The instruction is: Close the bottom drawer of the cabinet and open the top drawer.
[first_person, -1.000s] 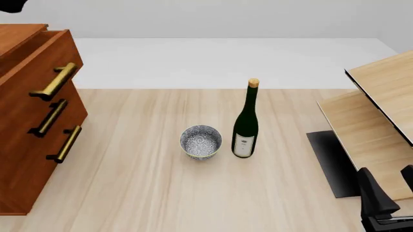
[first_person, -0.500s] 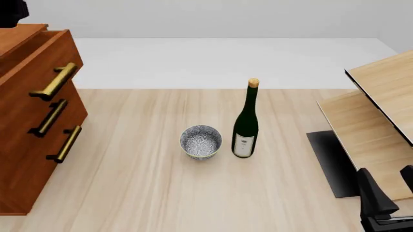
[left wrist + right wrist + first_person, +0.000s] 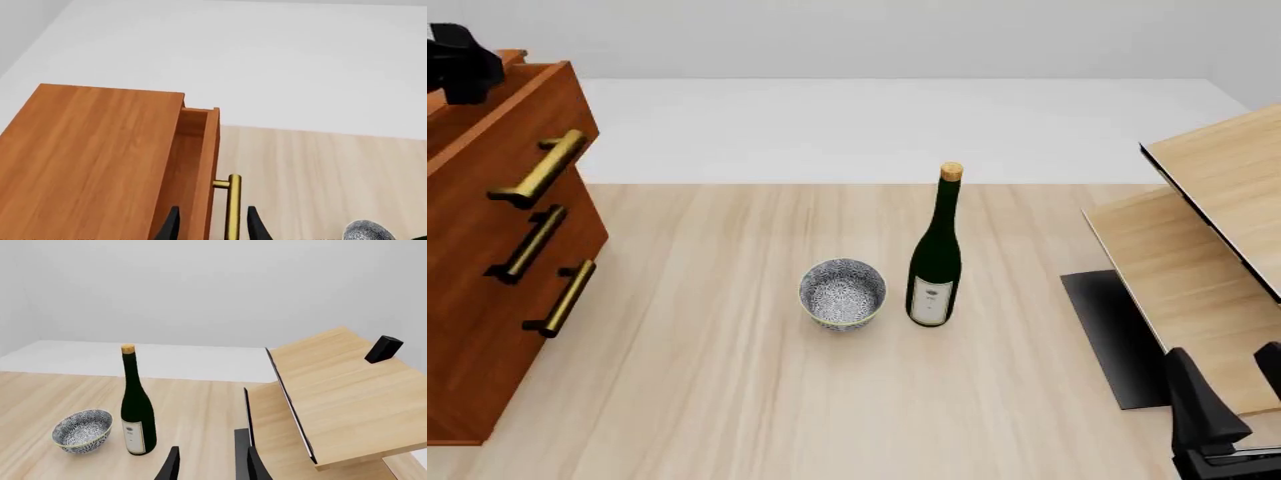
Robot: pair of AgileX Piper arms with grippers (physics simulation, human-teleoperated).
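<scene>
The left gripper [image 3: 457, 62], released and mostly cut off by the frame edge, has come lower over the cabinet [image 3: 487, 260] at the surface's left edge. Its top drawer [image 3: 507, 130] stands slightly pulled out; the bottom drawer [image 3: 494, 370] sits flush. The right gripper [image 3: 208, 465] is also released.

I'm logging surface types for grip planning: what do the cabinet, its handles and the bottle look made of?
The cabinet looks like reddish-brown wood with a smooth, satin finish and visible grain. Its bar handles look like brass, yellow and shiny. The bottle looks like dark green glass, glossy, with a cork-coloured stopper and a pale label.
</scene>
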